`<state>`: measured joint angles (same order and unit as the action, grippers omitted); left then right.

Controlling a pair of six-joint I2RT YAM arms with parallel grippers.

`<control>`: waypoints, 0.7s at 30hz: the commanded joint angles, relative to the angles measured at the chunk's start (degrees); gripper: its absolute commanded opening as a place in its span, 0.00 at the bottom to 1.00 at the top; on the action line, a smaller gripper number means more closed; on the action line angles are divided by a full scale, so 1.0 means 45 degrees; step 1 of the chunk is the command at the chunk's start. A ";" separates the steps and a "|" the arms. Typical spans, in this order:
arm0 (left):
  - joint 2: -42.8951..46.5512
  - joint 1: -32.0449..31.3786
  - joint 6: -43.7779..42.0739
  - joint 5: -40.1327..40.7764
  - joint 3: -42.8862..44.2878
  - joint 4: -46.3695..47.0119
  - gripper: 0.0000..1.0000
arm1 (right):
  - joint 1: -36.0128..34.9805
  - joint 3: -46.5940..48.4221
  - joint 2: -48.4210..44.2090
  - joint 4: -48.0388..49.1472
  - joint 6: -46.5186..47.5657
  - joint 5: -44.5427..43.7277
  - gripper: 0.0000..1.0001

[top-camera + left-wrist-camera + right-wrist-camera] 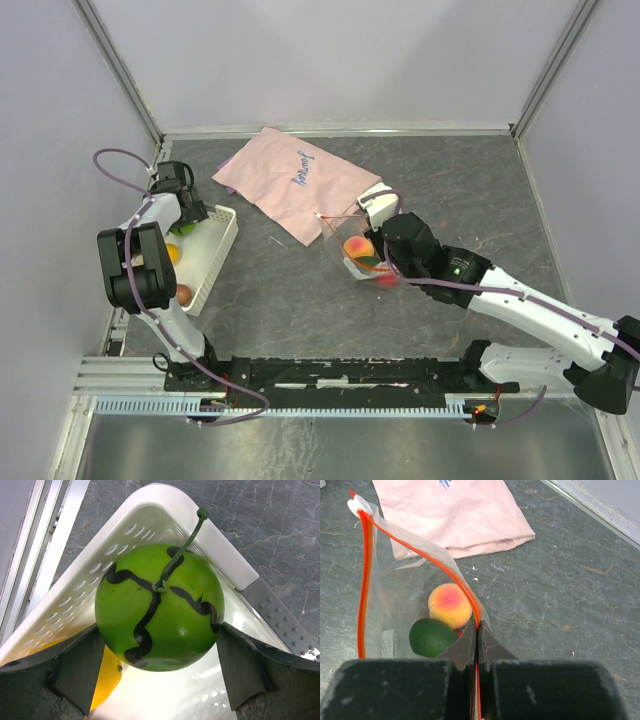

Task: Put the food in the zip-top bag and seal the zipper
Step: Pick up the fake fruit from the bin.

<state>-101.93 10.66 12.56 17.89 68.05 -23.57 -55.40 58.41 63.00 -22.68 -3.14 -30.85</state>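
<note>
My left gripper [190, 218] is shut on a bright green fruit [159, 607] with black wavy lines and a green stem, holding it over the corner of the white slotted basket [165, 505]. An orange-yellow fruit [107, 680] lies in the basket below it. My right gripper [477, 627] is shut on the red-orange zipper strip [420, 555] of the clear zip-top bag [400, 590], holding its mouth open. A peach fruit [449, 605] and a dark green fruit [432, 637] lie inside the bag. The bag [362, 255] sits mid-table by the right gripper [372, 222].
The basket [215, 262] stands at the left edge, with an orange fruit [172, 253] and a brown fruit [184, 295] in it. A pink cloth [290, 185] with blue writing lies behind the bag. Grey walls enclose the table.
</note>
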 commanded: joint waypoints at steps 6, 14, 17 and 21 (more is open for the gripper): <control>-0.0479 0.0054 -0.0062 -0.0047 0.0059 0.1117 0.92 | -0.0002 0.0219 0.0417 0.0452 0.0035 0.0161 0.02; -0.0745 0.0057 -0.0249 -0.0110 -0.0141 0.1717 1.00 | -0.0006 0.0284 0.0643 0.0352 0.0013 0.0226 0.02; -0.0786 0.0073 -0.0326 -0.0174 -0.0142 0.1846 1.00 | 0.0002 0.0330 0.0724 0.0309 0.0016 0.0260 0.02; -0.0632 0.0083 -0.0388 -0.0384 -0.0162 0.1918 0.96 | -0.0013 0.0340 0.0813 0.0296 0.0026 0.0269 0.02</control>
<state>-105.38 10.74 12.51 17.41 67.37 -18.59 -55.40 58.41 66.37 -22.72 -3.14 -29.85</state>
